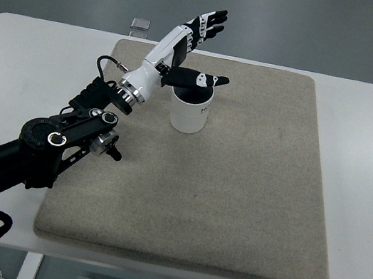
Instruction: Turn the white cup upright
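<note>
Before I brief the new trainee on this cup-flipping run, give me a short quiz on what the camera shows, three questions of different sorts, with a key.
1. True or false: the white cylindrical cup lies on its side on the beige fabric mat.
2. Which describes the left hand? A) closed around the cup B) fingers extended, thumb over the cup's open mouth C) flat on the mat
3. Fill in: the small grey rectangular object lies past the mat's far edge on the white ____.

Key: 1 false, the cup stands with its mouth up; 2 B; 3 table.
</note>
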### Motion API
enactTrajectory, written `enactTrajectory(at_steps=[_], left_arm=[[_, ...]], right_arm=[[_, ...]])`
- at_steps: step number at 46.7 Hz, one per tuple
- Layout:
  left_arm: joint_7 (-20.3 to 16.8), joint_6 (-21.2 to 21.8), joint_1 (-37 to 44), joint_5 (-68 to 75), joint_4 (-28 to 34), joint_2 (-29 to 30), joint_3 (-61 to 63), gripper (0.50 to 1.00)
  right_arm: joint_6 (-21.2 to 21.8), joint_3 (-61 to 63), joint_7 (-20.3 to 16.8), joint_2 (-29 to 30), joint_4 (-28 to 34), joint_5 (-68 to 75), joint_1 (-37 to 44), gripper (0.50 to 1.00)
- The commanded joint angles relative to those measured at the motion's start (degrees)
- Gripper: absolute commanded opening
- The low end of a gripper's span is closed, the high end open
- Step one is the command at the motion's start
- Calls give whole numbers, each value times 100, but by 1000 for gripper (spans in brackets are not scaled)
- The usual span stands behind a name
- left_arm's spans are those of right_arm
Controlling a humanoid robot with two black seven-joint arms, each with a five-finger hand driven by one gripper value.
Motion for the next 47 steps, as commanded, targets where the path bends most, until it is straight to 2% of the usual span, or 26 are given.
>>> enactTrajectory(at_steps=[1, 10, 24, 30, 40, 47], left_arm=[[1, 41, -228, -91, -4, 0, -42, 992], [1, 41, -940, -750, 145, 0, -42, 992], [1, 41, -2127, -2121, 1067, -9, -42, 990], [564, 24, -2355, -2675, 1428, 8, -42, 990], [2032, -29, -2417, -2878, 1877, 70, -51, 990], [2489, -143, -2417, -3386, 2237, 70, -51, 992]], right_arm=[[0, -2, 0, 0, 0, 1, 0, 928], [0, -2, 0, 0, 0, -8, 0, 928], [0, -2, 0, 0, 0, 1, 0, 928], [0, -2, 0, 0, 0, 0, 0, 928], [0, -2, 0, 0, 0, 0, 0, 928], [0, -2, 0, 0, 0, 1, 0, 928]])
